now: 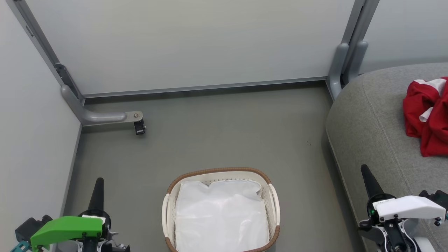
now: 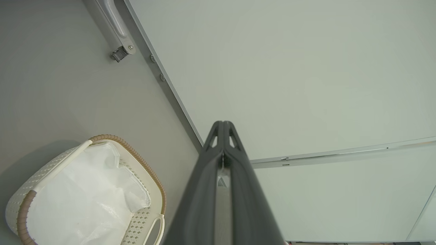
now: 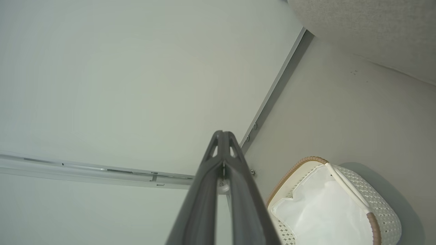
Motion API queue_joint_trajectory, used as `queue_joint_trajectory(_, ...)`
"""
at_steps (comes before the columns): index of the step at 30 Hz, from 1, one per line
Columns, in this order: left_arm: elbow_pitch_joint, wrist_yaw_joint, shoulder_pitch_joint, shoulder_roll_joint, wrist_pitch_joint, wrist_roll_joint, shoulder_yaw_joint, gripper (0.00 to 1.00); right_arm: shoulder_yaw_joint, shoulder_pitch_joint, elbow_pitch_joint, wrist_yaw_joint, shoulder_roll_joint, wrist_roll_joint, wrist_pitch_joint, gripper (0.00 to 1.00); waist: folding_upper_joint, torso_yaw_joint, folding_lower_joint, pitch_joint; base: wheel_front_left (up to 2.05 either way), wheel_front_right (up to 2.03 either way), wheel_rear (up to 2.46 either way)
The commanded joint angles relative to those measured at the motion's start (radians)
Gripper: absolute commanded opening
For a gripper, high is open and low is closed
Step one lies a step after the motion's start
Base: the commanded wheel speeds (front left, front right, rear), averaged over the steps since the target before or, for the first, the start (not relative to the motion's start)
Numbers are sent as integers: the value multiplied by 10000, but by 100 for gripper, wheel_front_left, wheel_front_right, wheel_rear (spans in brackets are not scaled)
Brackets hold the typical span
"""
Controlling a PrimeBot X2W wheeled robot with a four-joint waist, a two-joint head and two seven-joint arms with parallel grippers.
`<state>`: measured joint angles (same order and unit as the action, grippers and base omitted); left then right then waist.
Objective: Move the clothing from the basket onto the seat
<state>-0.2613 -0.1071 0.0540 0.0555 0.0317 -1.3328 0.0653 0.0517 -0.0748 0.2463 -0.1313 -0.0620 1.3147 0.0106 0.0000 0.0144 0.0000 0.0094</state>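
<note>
Since the oval white perforated plastic basket with the brown woven rim (image 1: 217, 171) holds nothing but its white fabric liner (image 1: 220, 213), the transfer looks to be at its closing step rather than mid-carry. The bright red soft clothing with white trim (image 1: 425, 115) lies bunched on the large grey fabric-upholstered seat (image 1: 367, 133), well in from the rounded edge and running off the right side of the head view, so how much of it there is cannot be told. On the grey floor (image 1: 210, 133) the basket stands some way from that rounded edge, not touching it. Both arms sit low and apart from the basket: the left claw (image 1: 98, 189) has its two dark fingers pressed together and pinches nothing, and the right claw (image 1: 368, 178), over the seat's near edge, is likewise pressed together and empty. In my judgement no further grasp is needed; the next move calls only for a check that no garment hides under the liner's folds.
</note>
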Motion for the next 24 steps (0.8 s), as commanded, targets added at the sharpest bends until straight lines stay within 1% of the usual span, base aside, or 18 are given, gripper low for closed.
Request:
queue_joint_trajectory(1,85,-85,263,15,59,-237,78,0,54,-207,-75,6,-67,256,81,0,0,-5,0,-2,0,0,0)
queue_joint_trajectory(24,150,-196,483,-26,540,-1813,345,0,295,-294,-54,7,-51,2022,590,0,0,-83,0,-36,0,0,0)
